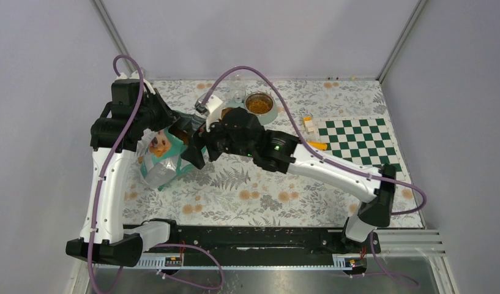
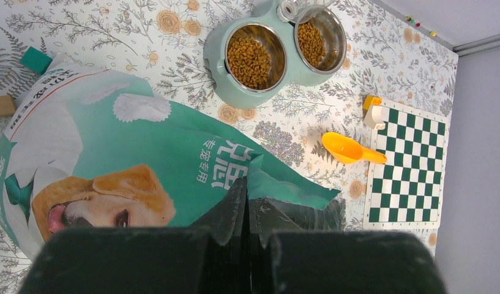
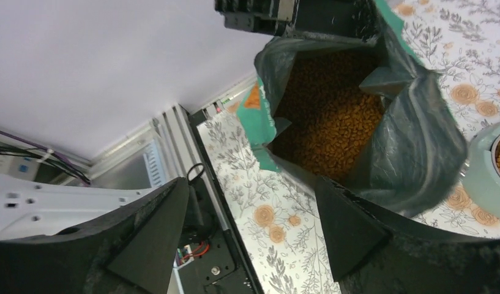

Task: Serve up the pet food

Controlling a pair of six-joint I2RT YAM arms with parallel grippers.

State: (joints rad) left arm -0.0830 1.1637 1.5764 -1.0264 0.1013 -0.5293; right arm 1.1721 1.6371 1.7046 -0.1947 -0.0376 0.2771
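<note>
The pet food (image 3: 327,116) fills the open teal-and-white bag (image 2: 143,147), which lies tilted on the floral mat. More pet food (image 2: 248,59) sits in both steel cups of the green double bowl (image 2: 226,92). My left gripper (image 2: 247,196) is shut on the bag's torn top edge and holds its mouth up. My right gripper (image 3: 253,226) is open and empty just in front of the bag's mouth (image 3: 418,147), with one finger (image 3: 348,226) close under the lip. In the top view the left gripper (image 1: 177,131) and the right gripper (image 1: 195,147) meet over the bag (image 1: 158,168).
An orange scoop (image 2: 348,149) lies on the mat beside a green-and-white checkered board (image 2: 406,165). A small white and yellow piece (image 2: 374,113) sits at the board's corner. A wooden block (image 2: 1,105) and a teal block (image 2: 36,59) lie behind the bag. Grey walls enclose the table.
</note>
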